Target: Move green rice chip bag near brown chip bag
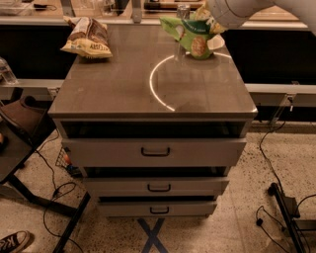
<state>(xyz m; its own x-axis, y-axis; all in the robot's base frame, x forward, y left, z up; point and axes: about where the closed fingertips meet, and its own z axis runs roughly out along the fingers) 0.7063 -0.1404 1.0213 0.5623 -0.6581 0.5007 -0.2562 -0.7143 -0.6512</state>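
The green rice chip bag hangs tilted just above the back right part of the cabinet top. My gripper comes in from the upper right on a white arm and is shut on the bag's upper right side. The brown chip bag lies at the back left corner of the top, well to the left of the green bag, with bare surface between them.
A silver drink can stands at the back edge just behind the green bag. A bright ring of light reflects on the top. The top drawer is slightly pulled out. A dark chair stands at the left and cables lie on the floor.
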